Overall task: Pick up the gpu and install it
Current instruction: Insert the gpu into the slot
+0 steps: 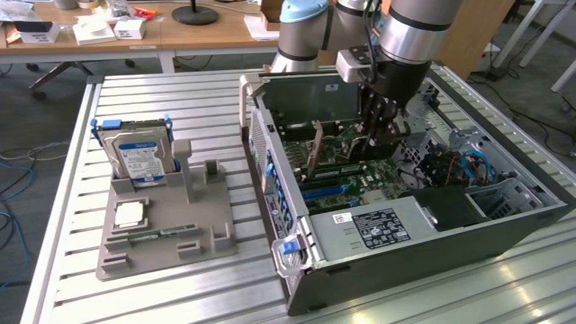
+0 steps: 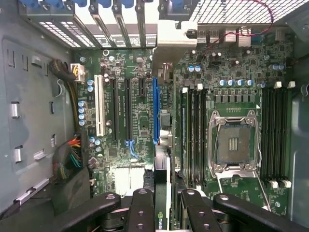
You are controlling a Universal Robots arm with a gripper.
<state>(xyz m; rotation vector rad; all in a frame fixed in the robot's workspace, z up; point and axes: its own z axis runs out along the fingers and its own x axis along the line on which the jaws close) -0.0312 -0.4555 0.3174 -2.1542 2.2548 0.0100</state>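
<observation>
One arm (image 1: 414,27) reaches down into one open computer case (image 1: 432,260), which lies on its side near the tabletop (image 1: 162,94) edge on the exterior view's right. The single claw (image 1: 382,131) is drawn in narrow on the one gpu (image 1: 317,145), its fingers (image 2: 142,205) pressed to either face. The gpu is a thin flat card standing upright on its long edge over the motherboard (image 1: 360,179). It looks brownish in the exterior view, and dark with a green logo between the fingers in the wrist view, running alongside one blue slot (image 2: 155,111). One white slot (image 2: 100,106) and one empty processor socket (image 2: 234,145) also show. Towards the opposite tabletop edge sits one grey holder (image 1: 202,223) carrying one upright hard drive (image 1: 137,158) and one flat memory stick (image 1: 162,234)
</observation>
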